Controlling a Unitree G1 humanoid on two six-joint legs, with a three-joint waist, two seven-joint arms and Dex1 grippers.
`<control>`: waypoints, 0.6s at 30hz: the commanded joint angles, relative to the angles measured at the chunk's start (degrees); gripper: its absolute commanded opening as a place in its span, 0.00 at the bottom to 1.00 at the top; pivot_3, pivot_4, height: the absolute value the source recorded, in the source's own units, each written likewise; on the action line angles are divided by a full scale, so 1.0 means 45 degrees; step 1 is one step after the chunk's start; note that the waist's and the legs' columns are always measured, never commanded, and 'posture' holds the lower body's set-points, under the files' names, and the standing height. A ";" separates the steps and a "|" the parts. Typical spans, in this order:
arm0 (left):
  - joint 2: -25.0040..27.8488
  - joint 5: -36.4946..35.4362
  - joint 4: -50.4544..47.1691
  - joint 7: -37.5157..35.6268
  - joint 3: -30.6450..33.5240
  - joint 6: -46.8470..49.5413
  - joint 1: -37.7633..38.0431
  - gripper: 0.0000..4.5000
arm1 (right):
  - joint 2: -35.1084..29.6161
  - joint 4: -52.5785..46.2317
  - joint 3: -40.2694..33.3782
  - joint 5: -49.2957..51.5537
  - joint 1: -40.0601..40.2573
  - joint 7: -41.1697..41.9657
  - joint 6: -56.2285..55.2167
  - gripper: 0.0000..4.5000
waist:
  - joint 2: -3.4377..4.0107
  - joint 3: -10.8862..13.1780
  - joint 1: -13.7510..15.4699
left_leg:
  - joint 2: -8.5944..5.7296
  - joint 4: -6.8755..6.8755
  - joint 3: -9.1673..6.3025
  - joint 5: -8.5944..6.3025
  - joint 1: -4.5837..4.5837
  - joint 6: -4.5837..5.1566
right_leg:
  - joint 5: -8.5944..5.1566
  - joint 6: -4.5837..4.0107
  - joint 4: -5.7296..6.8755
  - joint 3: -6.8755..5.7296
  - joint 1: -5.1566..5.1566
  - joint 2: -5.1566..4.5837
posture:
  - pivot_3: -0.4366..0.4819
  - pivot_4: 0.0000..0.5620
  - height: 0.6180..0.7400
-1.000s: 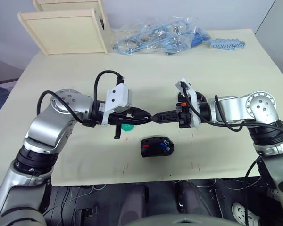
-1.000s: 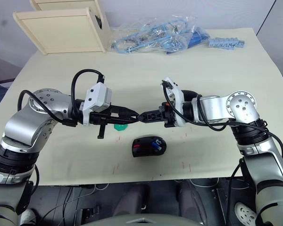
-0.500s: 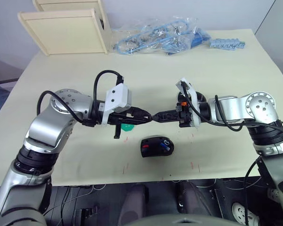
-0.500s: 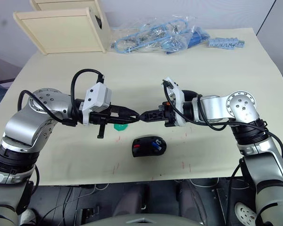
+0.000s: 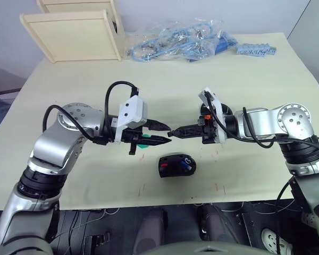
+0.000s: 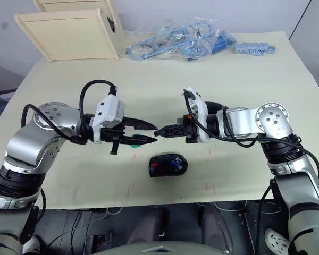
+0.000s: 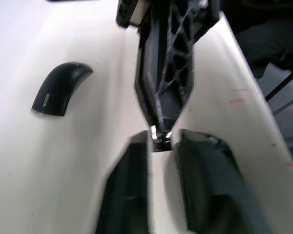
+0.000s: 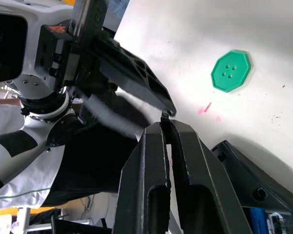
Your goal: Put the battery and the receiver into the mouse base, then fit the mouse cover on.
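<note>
Both arms are hovering above the cream-coloured tabletop (image 5: 244,85), their fingertips facing each other over its middle. The left gripper (image 5: 162,133) is standing with its two black fingers spread apart, one above the other in the head views, holding nothing. The right gripper (image 5: 174,132) is pressing its fingers together on a tiny metal-and-black receiver (image 7: 157,137); in the left wrist view that piece is sitting at the right gripper's tip, just in front of the gap between the left fingers (image 7: 132,185). The two grippers are lying near each other but apart.

The black oval mouse base with the red patch (image 5: 176,165) is resting inner side up on the table, nearer the robot than the grippers. The small blue-and-white cylindrical battery (image 5: 186,164) is lying in the base's recess. The plain glossy black curved mouse cover (image 7: 60,87) is lying on the table, well apart from the base. A green octagonal plastic disc (image 8: 230,70) is lying flat under the left gripper. At the far edge, pale wooden trays (image 5: 74,32) and a clear bag of blue parts (image 5: 181,40) are sitting.
</note>
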 commanded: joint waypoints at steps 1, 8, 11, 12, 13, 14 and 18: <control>0.0203 -0.0701 -0.0445 0.0275 0.1034 0.0433 0.0468 0.63 | -0.0387 -0.0504 -0.0306 0.0203 0.0041 0.0160 0.0065 0.00 | 0.0000 0.0000 -0.0007 | 0.0000 0.0000 0.0002 0.0000 0.0001 0.0000 | 0.0000 0.0000 0.0001 0.0003 -0.0002 0.0000 | 0.48 0.27 1.00; 0.0311 -0.2180 -0.1512 0.1140 0.2853 0.1618 0.2586 0.98 | -0.1391 -0.0783 -0.0714 0.0203 0.0386 0.0538 0.0251 0.00 | 0.0000 0.0000 0.0007 | 0.0006 -0.0001 0.0003 0.0000 -0.0001 0.0000 | 0.0000 0.0000 -0.0004 0.0006 -0.0002 -0.0003 | 0.48 0.27 1.00; 0.0379 -0.2340 -0.2073 0.1169 0.3313 0.1410 0.3866 0.98 | -0.1927 -0.0901 -0.0875 0.0203 0.0531 0.0758 0.0374 0.00 | 0.0000 0.0000 0.0026 | 0.0009 -0.0001 0.0004 0.0000 0.0000 0.0000 | 0.0000 0.0000 -0.0006 0.0008 -0.0002 -0.0006 | 0.48 0.27 1.00; 0.0337 -0.2434 -0.2194 0.1269 0.3408 0.1430 0.4108 0.98 | -0.2062 -0.0937 -0.0895 0.0203 0.0562 0.0813 0.0389 0.00 | 0.0000 0.0000 0.0034 | 0.0009 -0.0001 0.0004 -0.0001 0.0001 0.0000 | 0.0000 0.0000 -0.0005 0.0007 -0.0001 -0.0005 | 0.48 0.27 1.00; 0.0302 -0.2468 -0.2327 0.1342 0.3449 0.1384 0.4402 0.98 | -0.2255 -0.0989 -0.0925 0.0203 0.0595 0.0888 0.0434 0.00 | 0.0000 0.0000 0.0038 | 0.0007 -0.0001 0.0003 0.0000 0.0000 0.0000 | 0.0000 0.0000 -0.0001 0.0004 -0.0001 -0.0003 | 0.48 0.27 1.00; 0.0283 -0.2486 -0.2425 0.1404 0.3454 0.1342 0.4592 0.98 | -0.2403 -0.1017 -0.0946 0.0203 0.0617 0.0955 0.0470 0.00 | 0.0001 0.0000 0.0040 | 0.0007 -0.0001 0.0004 0.0000 0.0003 0.0000 | 0.0001 -0.0001 0.0003 0.0004 -0.0001 -0.0002 | 0.48 0.27 1.00; 0.0121 -0.2113 -0.2514 0.1294 0.3269 0.0614 0.5641 0.98 | -0.3559 -0.1531 -0.0981 0.0203 0.0726 0.1220 0.0702 0.00 | 0.0001 -0.0001 0.0072 | 0.0007 0.0000 0.0009 -0.0001 0.0004 0.0001 | 0.0002 0.0000 0.0002 0.0010 0.0000 -0.0003 | 0.48 0.27 1.00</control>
